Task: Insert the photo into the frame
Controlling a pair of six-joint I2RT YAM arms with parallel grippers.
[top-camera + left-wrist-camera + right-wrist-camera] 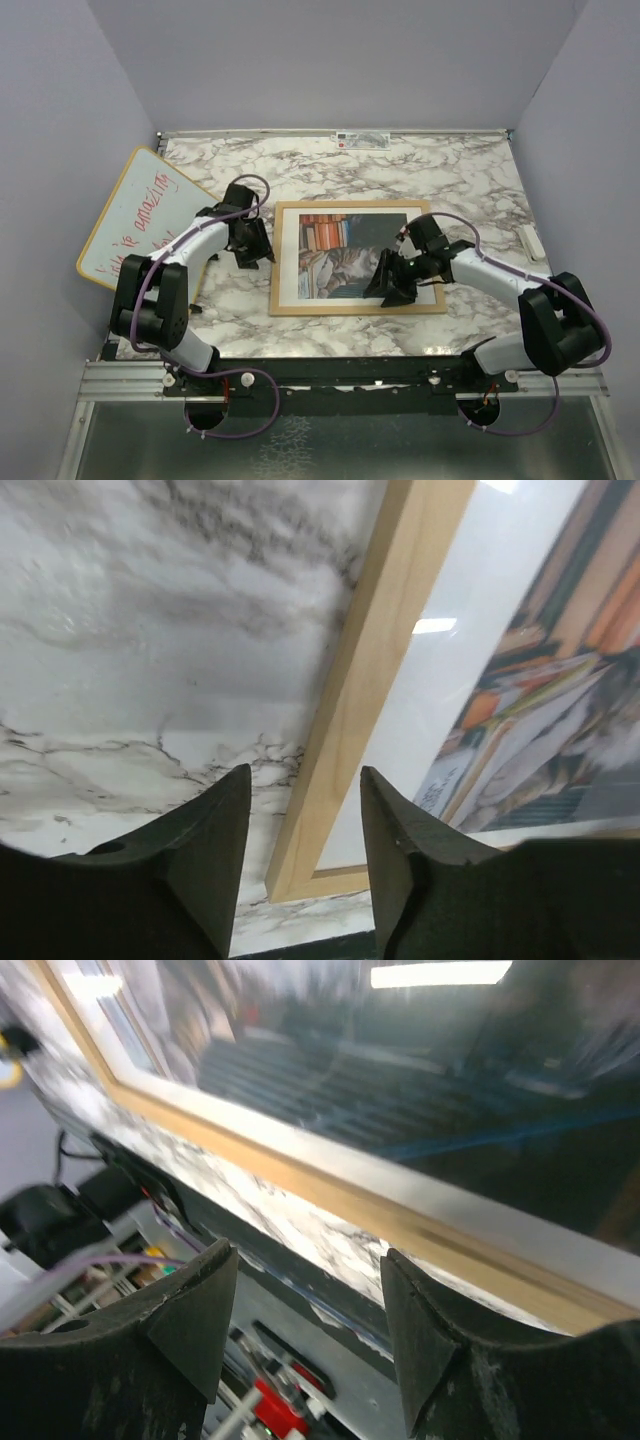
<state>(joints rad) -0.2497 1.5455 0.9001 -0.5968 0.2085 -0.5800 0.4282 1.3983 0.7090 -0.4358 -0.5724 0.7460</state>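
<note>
top external: right hand (396, 282), spread, covers part of the photo (328, 248); left hand (252, 250) spread beside the frame (320, 309).

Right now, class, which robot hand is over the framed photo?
The right hand: it is above the photo in the frame. The left hand is beside the frame's left rail, over the table.

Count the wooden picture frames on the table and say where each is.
1. The frame lies flat in the middle of the table, the photo showing within its border. None seems hidden.
</note>
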